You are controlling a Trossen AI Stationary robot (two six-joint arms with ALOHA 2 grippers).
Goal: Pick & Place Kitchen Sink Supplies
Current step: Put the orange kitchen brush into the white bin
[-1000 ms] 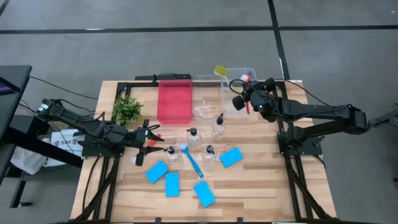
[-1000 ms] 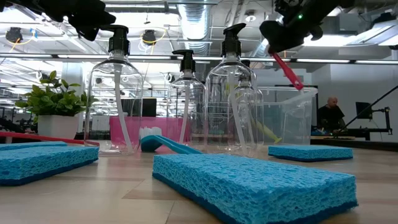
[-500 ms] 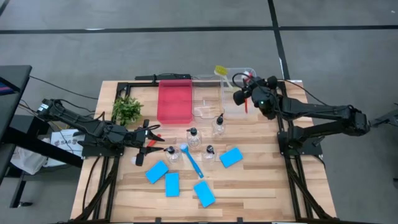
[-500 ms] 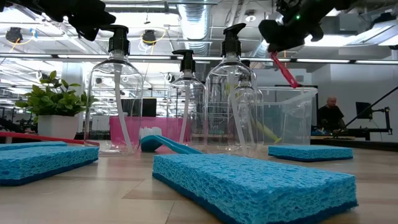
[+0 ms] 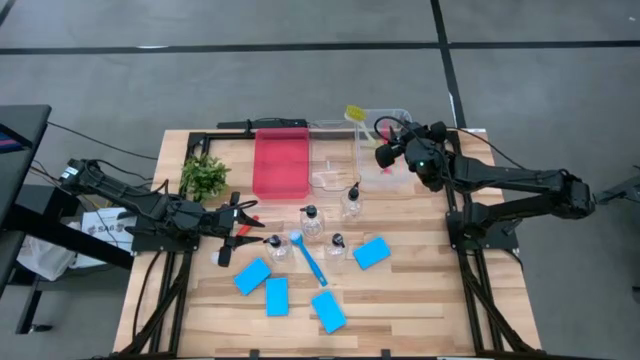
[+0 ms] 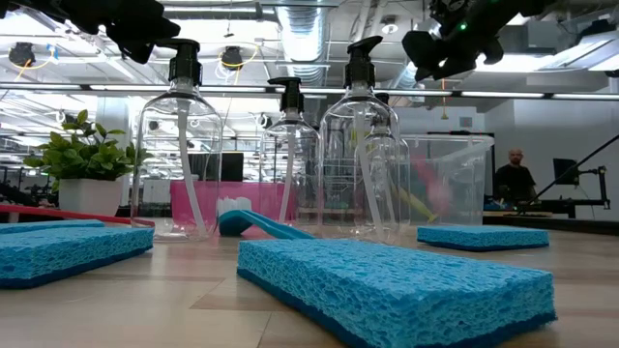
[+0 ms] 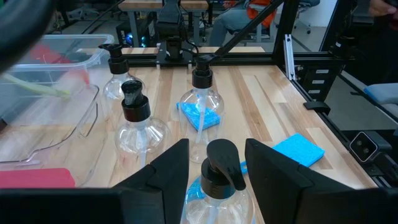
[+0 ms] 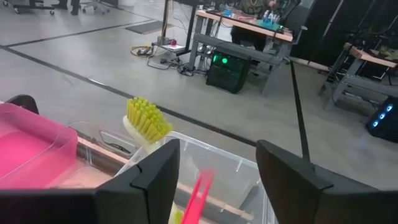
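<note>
My right gripper [image 5: 384, 155] hovers open over the clear bin [image 5: 398, 120] at the far right. A red brush [image 8: 199, 190] shows blurred below its fingers, inside the bin, touching neither finger. Beside it a yellow-green brush [image 8: 147, 119] leans with its head over the bin's rim. My left gripper [image 5: 240, 228] is open at the table's left. Its fingers stand on either side of the black pump top [image 7: 221, 163] of a clear bottle [image 5: 272, 245] without touching it. Other bottles [image 5: 311, 218], a blue brush [image 5: 308, 258] and several blue sponges [image 5: 277, 296] rest on the table.
A red tray [image 5: 282, 162] and a second clear bin [image 5: 333, 158] stand at the far middle, and a green plant [image 5: 204, 176] at the far left. A thin red handle [image 5: 251, 218] lies by my left gripper. A person [image 6: 514, 179] sits beyond the table.
My right gripper has opened above the far-right bin and let go of the red brush. The brush hung slanting below the fingers a second ago and has dropped into the bin. My left gripper has kept still.
</note>
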